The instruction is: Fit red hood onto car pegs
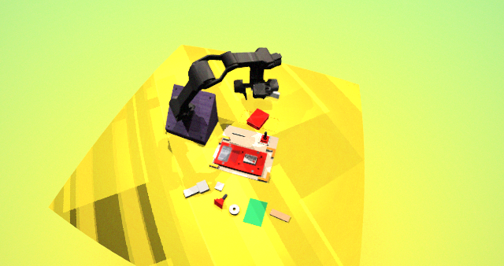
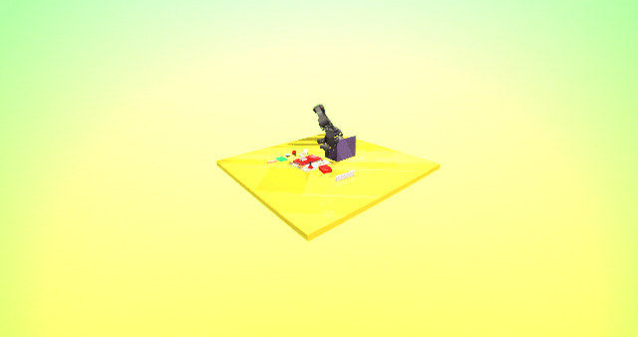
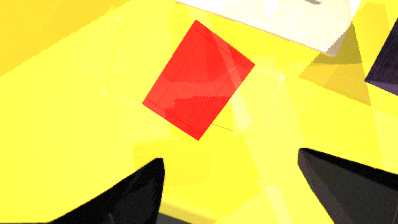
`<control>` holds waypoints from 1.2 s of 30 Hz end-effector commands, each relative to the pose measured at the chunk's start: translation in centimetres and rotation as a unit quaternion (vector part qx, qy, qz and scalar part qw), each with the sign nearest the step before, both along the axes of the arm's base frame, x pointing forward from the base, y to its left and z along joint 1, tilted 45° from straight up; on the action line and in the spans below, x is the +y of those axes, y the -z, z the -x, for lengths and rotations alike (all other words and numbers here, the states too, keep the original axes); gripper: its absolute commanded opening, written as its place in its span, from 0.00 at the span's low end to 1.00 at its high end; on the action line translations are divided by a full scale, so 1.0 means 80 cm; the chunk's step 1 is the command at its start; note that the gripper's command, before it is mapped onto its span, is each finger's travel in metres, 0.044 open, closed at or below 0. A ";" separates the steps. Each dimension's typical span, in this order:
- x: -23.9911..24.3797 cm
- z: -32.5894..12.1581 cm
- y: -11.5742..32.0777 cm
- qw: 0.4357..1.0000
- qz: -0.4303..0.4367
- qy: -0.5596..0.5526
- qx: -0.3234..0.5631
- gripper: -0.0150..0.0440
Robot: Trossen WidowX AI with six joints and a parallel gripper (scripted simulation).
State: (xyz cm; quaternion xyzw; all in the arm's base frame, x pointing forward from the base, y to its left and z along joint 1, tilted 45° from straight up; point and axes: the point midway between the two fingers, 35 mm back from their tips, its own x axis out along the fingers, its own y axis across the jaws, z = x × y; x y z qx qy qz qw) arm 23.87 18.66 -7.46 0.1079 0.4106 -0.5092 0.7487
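The red hood [image 1: 257,118] [image 2: 325,168] [image 3: 197,80] lies on the table with a broad flat face up, turned at an angle to the jig. Its corner holes cannot be made out. My gripper [image 1: 258,96] [image 3: 231,155] is open and empty, raised above the table behind the hood in the top view. In the wrist view the hood lies beyond the fingertips, nearer the left one. The red chassis [image 1: 232,163] [image 2: 302,162] sits in the pale jig [image 1: 246,140] [image 3: 280,20]. The engine block [image 1: 250,159] is on its deck, with small dark pegs around it.
A red piece with a black post [image 1: 264,138] stands on the jig beside the chassis. Beyond lie white blocks [image 1: 191,191], a white ring [image 1: 234,209], a green plate [image 1: 255,212] and a tan block [image 1: 280,216]. A white toothed rack [image 2: 345,175] stands near the hood.
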 end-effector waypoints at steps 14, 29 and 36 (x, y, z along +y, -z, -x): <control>-0.019 -0.019 0.008 0.861 0.076 -0.368 0.344 1.00; -0.036 -0.033 0.014 0.559 0.121 -0.598 0.561 1.00; -0.044 -0.040 0.016 0.377 0.134 -0.668 0.628 1.00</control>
